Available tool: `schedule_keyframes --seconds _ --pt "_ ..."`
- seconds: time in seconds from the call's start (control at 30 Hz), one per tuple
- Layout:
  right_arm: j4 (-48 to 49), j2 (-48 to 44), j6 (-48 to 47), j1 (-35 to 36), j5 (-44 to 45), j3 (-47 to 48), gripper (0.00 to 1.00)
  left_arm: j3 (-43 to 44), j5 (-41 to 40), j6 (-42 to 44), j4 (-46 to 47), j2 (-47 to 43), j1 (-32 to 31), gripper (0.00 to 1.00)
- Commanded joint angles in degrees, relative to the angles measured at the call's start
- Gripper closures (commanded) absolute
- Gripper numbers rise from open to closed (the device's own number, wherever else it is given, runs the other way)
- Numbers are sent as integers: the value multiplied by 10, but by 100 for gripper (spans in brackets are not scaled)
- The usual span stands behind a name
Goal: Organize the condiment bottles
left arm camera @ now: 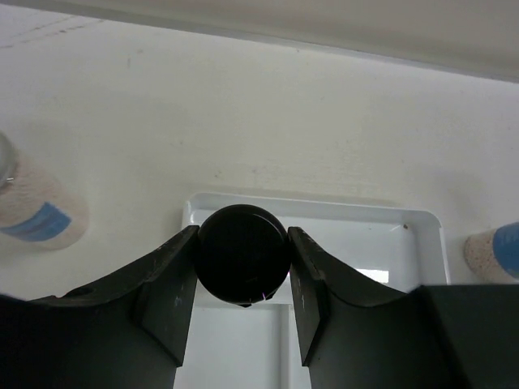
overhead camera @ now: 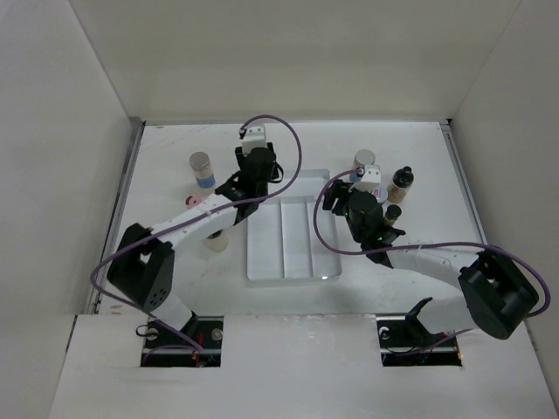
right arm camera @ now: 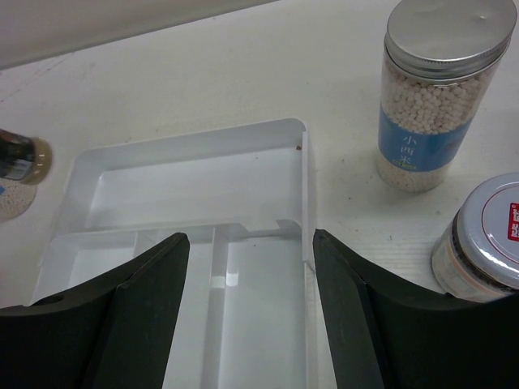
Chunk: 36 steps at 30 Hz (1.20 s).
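My left gripper (overhead camera: 247, 182) (left arm camera: 243, 239) is shut on a small black-capped bottle (left arm camera: 243, 267), held over the far left corner of the white divided tray (overhead camera: 293, 253) (left arm camera: 365, 235). My right gripper (overhead camera: 336, 199) (right arm camera: 250, 243) is open and empty, astride the tray's right edge (right arm camera: 304, 186). One pale bottle with a grey lid and blue label (overhead camera: 202, 170) (left arm camera: 36, 215) stands left of the tray. A second one (overhead camera: 364, 161) (right arm camera: 430, 97) stands to its right. Two dark bottles (overhead camera: 402, 182) (overhead camera: 392, 212) stand farther right. A pink-capped bottle (overhead camera: 194, 202) shows by the left forearm.
A jar with a white and red lid (right arm camera: 482, 243) (overhead camera: 373, 176) stands just right of my right gripper. A pale bottle (overhead camera: 215, 241) stands under the left forearm. White walls close in the table on three sides.
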Motion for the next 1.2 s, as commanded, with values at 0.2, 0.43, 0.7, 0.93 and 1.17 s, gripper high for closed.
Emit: schedule_keyframes --seconds 0.2,0.43,0.7,0.93,1.17 --pt "32 -15 4 -19 -5 -3 30 50 6 4 49 118 -14 71" --pt "32 -16 5 -20 -5 -5 29 11 -11 5 87 125 -7 70" --pt "32 -21 5 -21 -4 -7 27 -11 -18 5 92 135 9 62" --pt "32 -15 5 -22 -5 -5 27 -13 -19 7 94 130 19 63" --pt "32 -24 5 -25 -5 -8 26 -25 -20 4 97 138 21 36"
